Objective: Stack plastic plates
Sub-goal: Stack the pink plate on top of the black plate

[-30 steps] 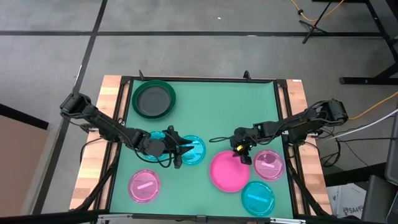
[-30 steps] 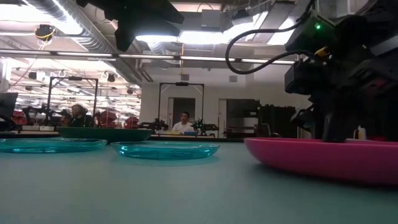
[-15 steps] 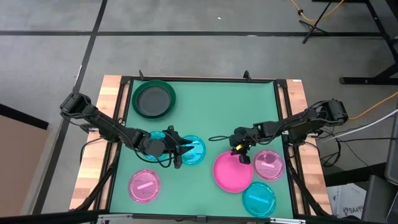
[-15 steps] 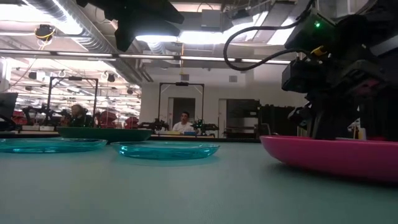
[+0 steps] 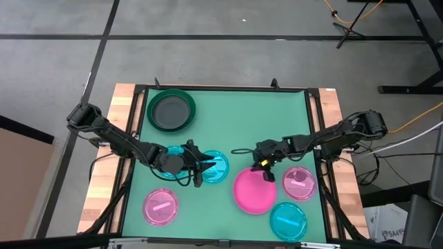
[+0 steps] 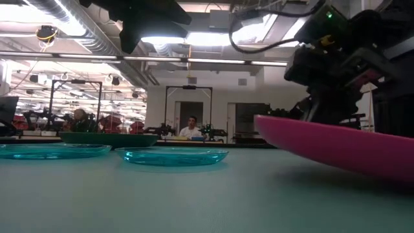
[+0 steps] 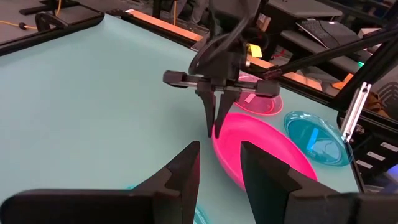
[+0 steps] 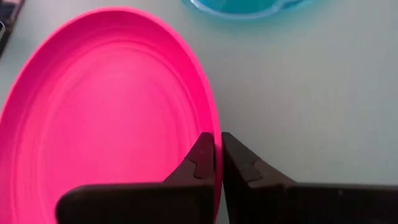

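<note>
Tabletop: pink plate's (image 8: 112, 106) rim between right gripper (image 8: 217, 165) fingers.

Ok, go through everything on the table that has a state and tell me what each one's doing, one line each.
Solid pink plate: rim pinched, one edge tilted up off the table.
Right gripper: shut on the solid pink plate's rim.
Left gripper: partly open, empty, over the cyan plates.
Grey plate: nested in the green plate.

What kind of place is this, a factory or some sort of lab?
Most likely a robotics lab or workshop. Exposed ceiling ducts and bright strip lighting run overhead, a person sits at distant equipment benches, and cables trail across the bare concrete floor around the framed green table.
</note>
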### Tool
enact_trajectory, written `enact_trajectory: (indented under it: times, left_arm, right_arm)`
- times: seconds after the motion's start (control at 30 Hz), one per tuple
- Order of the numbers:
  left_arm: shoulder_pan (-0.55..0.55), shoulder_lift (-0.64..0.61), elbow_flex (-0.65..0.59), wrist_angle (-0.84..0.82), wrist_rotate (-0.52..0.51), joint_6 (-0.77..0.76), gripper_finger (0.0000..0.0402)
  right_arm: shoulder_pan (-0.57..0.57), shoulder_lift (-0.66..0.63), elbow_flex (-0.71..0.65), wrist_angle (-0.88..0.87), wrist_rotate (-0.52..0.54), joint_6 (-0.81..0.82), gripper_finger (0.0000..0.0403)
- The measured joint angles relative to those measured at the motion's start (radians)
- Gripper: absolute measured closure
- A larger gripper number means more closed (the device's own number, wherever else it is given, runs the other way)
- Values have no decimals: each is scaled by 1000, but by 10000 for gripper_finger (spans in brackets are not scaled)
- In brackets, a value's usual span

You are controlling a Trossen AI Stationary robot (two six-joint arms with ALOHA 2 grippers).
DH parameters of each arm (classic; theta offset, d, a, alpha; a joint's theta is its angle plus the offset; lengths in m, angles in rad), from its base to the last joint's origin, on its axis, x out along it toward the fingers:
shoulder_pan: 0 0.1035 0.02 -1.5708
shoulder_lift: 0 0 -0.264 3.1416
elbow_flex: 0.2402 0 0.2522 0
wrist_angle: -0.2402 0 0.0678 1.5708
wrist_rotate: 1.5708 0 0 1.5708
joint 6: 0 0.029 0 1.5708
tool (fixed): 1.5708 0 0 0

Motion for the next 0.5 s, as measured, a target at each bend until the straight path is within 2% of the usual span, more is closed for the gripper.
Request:
enact_trajectory:
  times: [0.23,0.5]
  left_arm:
    - [0,0,0,1,0,0,292]
    - [15,0,0,21,-2,-5,292]
  right_arm:
    - [0,0,0,70,40,0,402]
    - [0,0,0,73,152,3,403]
